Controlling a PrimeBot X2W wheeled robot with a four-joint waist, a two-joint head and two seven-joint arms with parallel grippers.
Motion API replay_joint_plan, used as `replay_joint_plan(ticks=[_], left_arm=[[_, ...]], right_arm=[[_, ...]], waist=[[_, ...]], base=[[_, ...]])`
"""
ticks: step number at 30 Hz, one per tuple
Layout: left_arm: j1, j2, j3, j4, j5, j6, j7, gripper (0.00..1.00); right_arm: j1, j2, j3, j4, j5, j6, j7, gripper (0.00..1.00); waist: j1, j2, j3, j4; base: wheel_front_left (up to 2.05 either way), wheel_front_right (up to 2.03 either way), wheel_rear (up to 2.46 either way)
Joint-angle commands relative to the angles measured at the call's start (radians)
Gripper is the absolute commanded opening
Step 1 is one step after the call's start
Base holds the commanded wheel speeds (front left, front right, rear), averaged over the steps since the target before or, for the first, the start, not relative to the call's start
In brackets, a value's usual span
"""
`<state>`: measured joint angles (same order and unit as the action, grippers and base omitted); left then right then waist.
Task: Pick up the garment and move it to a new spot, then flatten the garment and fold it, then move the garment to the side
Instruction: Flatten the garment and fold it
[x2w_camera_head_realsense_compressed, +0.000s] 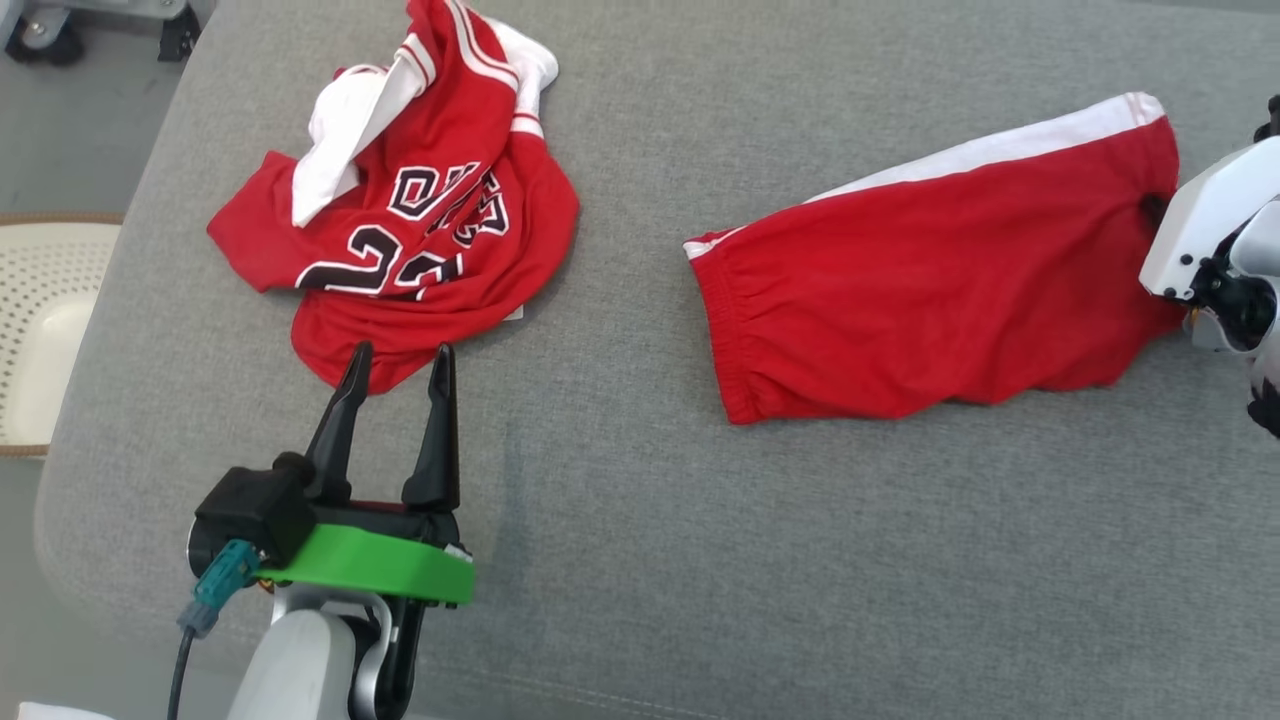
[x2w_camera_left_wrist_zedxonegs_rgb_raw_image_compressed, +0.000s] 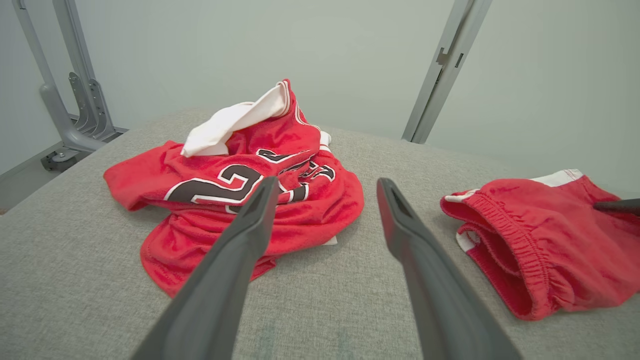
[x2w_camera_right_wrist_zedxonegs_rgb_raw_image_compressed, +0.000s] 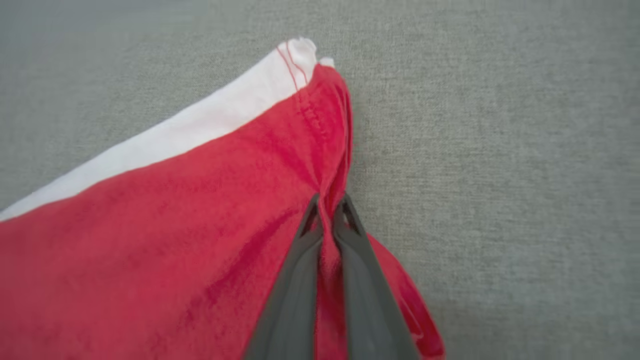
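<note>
- Garments, two in count, both red: a pair of shorts (x2w_camera_head_realsense_compressed: 940, 280) and a jersey (x2w_camera_head_realsense_compressed: 400, 220), lying well apart on one grey upholstered surface (x2w_camera_head_realsense_compressed: 640, 560).
- Grippers, two in count, each with two long dark fingers.
- The shorts lie on the right half of the surface, spread mostly flat with a few shallow wrinkles along the near edge.
- A gathered elastic waistband forms their left end in the head view. One white stripe runs the length of the far side and ends at a hem corner with red stitching.
- The right gripper (x2w_camera_right_wrist_zedxonegs_rgb_raw_image_compressed: 329, 200) has its jaws pressed together on the hem at the right end of the shorts. The red cloth bunches into a narrow ridge between the fingertips.
- The jersey sits crumpled at the far left, with black white-edged numerals and lettering, and a white panel folded up on top.
- The left gripper (x2w_camera_head_realsense_compressed: 402, 350) stands wide apart and holds nothing. Its fingertips are at the jersey's near edge; I cannot tell whether they touch it.
</note>
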<state>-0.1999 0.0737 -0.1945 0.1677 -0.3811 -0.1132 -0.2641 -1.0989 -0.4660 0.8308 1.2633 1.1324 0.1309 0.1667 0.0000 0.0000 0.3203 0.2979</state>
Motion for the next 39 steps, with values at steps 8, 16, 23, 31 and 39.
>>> replay_joint_plan(ticks=[8, 16, 23, 31, 39], left_arm=[[0.052, -0.006, 0.050, 0.011, 0.059, -0.009, 0.000, 1.00], [0.100, -0.010, 0.061, 0.027, 0.102, -0.015, 0.000, 1.00], [0.115, -0.015, 0.051, 0.040, 0.106, -0.017, 0.000, 1.00], [0.122, -0.018, 0.033, 0.055, 0.097, -0.018, 0.000, 1.00], [0.108, -0.021, 0.017, 0.067, 0.075, -0.019, 0.000, 1.00]], right_arm=[[0.108, -0.007, -0.037, -0.045, 0.049, -0.001, -0.163, 0.00], [0.230, -0.049, -0.061, -0.084, 0.091, -0.001, -0.258, 0.00], [0.252, -0.076, -0.054, -0.079, 0.076, -0.001, -0.331, 0.00], [0.181, 0.001, 0.000, -0.103, 0.020, 0.000, -0.334, 0.00], [0.117, 0.118, 0.049, -0.081, -0.007, 0.000, -0.246, 0.00]], waist=[[0.0000, 0.0000, -0.117, -0.126], [0.0000, 0.0000, -0.184, -0.219], [0.0000, 0.0000, -0.211, -0.243], [0.0000, 0.0000, -0.235, -0.223], [0.0000, 0.0000, -0.226, -0.147]], base=[[0.00, 0.00, 0.00], [0.00, 0.00, 0.00], [0.00, 0.00, 0.00], [0.00, 0.00, 0.00], [0.00, 0.00, 0.00]])
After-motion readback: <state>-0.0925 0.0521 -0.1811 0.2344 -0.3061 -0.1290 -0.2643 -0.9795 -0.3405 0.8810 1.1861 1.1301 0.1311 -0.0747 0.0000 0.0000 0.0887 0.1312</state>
